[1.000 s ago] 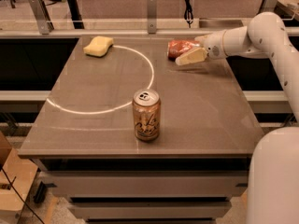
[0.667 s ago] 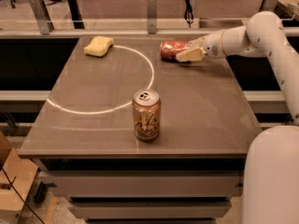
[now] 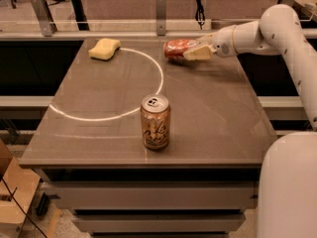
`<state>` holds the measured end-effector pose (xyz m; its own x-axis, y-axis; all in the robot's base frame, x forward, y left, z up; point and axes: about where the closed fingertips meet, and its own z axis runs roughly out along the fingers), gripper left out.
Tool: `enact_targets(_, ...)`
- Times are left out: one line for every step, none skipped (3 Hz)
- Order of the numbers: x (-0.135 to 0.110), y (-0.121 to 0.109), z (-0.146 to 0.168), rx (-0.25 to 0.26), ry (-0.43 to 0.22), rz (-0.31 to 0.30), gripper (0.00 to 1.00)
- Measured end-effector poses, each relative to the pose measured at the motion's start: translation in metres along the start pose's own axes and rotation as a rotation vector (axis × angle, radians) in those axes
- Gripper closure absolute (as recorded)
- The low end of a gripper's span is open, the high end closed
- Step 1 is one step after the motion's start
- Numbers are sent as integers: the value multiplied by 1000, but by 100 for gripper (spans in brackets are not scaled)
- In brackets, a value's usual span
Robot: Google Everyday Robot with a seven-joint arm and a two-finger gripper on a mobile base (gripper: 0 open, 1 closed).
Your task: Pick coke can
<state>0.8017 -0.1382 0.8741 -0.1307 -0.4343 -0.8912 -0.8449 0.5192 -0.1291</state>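
Tan can point(image 3: 155, 122) is standing upright at centre frame on the brown table point(image 3: 223, 113), well apart from the action and not blocking anything. Yellow sponge point(image 3: 104, 48) is sitting upper left, and a white arc point(image 3: 159, 73) is curving across the tabletop between them. Coke can point(image 3: 174, 48) is lying on its side at upper centre, just right of the arc's top. Versus a second ago, it and the gripper point(image 3: 198, 52) are sitting further left and slightly higher in frame, while the sponge and tan can are staying put. The white arm point(image 3: 277, 26) is reaching in from the upper right, forearm roughly level, with the gripper touching the coke can's right end. Can't tell if it's clamped on or just against it.
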Motion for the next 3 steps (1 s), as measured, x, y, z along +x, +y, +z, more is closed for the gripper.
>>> enact_targets(-51, 17, -7, -4, -10, -105, 100)
enact_targets(-122, 35, -28, 24, -32, -260, 100)
enact_targets(-129, 38, -32, 27, -37, -271, 100)
